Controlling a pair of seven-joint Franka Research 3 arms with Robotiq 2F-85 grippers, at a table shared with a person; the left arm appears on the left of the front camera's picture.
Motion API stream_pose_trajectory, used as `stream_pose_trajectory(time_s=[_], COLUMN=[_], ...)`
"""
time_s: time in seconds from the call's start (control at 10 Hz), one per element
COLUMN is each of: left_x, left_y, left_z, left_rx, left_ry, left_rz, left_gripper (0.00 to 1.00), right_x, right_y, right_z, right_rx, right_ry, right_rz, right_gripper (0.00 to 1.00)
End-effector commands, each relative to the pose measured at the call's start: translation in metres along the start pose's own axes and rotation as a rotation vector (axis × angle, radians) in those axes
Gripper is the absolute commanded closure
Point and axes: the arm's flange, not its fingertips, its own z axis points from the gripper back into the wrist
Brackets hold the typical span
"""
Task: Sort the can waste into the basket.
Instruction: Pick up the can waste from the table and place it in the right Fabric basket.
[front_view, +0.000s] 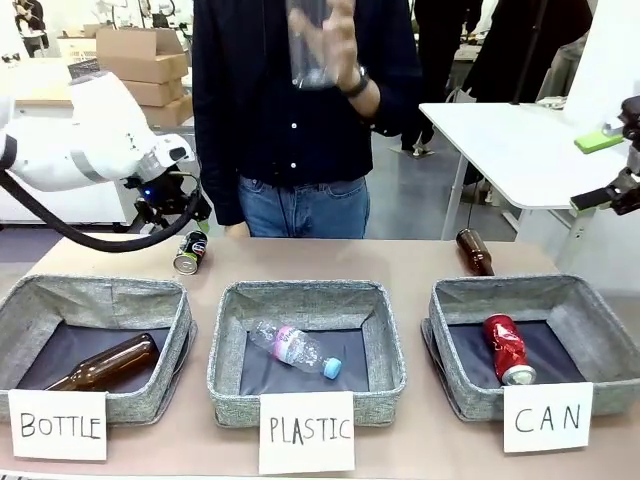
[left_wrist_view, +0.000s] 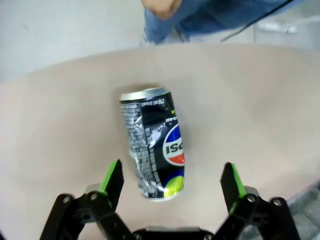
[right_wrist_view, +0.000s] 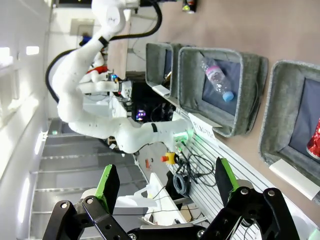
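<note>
One can, the red can (front_view: 507, 348), lies in the CAN basket (front_view: 592, 318); I hold the left gripper (left_wrist_view: 170, 182) spread, empty, over the Pepsi can (left_wrist_view: 152, 142) near the table's far-left edge, right gripper (right_wrist_view: 165, 182) released.

Light is bright and even, seemingly from overhead, and leaves only soft, faint shadows on the table (front_view: 400, 262). The baskets' dark linings stay readable. The person's raised hand (front_view: 330, 40) and the clear bottle (front_view: 310, 45) it holds are smeared by motion blur. In the left wrist view the Pepsi can (left_wrist_view: 152, 142) is fairly sharp, with small glints on its silver rim, while the fingers (left_wrist_view: 112, 180) at the bottom edge look soft. The right wrist view is turned sideways, bowed at its edges, and blown out white along its left side.
</note>
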Motion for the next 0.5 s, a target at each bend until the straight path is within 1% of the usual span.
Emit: stream_pose_trajectory(time_s=[0.0, 0.2, 0.3, 0.4], left_x=[0.022, 0.023, 0.024, 0.024], left_y=[0.000, -0.003, -0.001, 0.000], left_z=[-0.014, -0.045, -0.054, -0.063], left_rx=[0.036, 0.100, 0.117, 0.126], left_ry=[0.093, 0.132, 0.132, 0.160], left_rz=[0.034, 0.061, 0.076, 0.076], left_gripper=[0.00, 0.00, 0.00, 0.00], right_x=[0.000, 0.000, 0.000, 0.000], right_y=[-0.001, -0.001, -0.001, -0.001], right_z=[0.001, 0.001, 0.001, 0.001], right_rx=[-0.014, -0.014, -0.014, -0.014], right_ry=[0.000, 0.000, 0.000, 0.000], right_rz=[0.029, 0.029, 0.029, 0.029], right_gripper=[0.00, 0.00, 0.00, 0.00])
